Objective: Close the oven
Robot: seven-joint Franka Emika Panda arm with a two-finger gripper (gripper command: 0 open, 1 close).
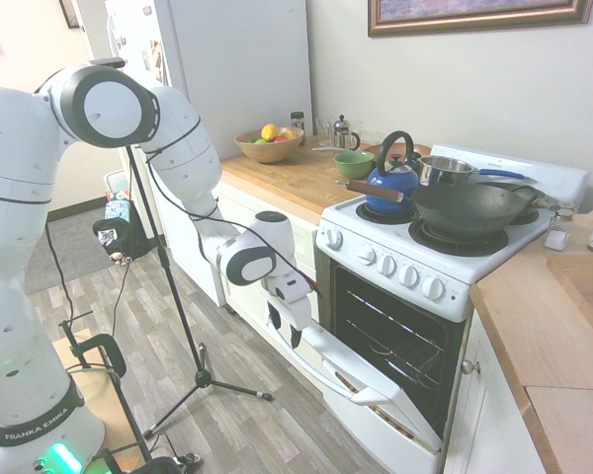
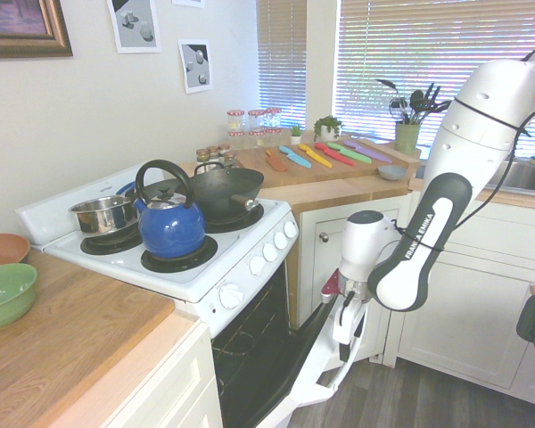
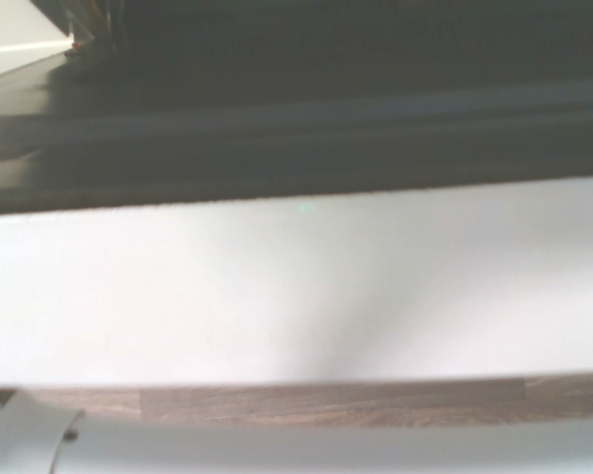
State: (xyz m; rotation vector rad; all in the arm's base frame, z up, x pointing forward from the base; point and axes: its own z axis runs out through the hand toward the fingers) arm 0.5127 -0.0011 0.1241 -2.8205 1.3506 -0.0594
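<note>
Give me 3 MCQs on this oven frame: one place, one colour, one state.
1. Where is the gripper?
A. at the knobs
B. by the top edge of the open door
C. over the burners

2. What colour is the kettle?
A. blue
B. red
C. green

3. What state is the oven door in?
A. fully shut
B. partly open, tilted outward
C. removed

Answers:
1 B, both exterior views show it down at the door's upper edge near the handle.
2 A, its body is blue with a black handle.
3 B, the racks inside show.
</note>
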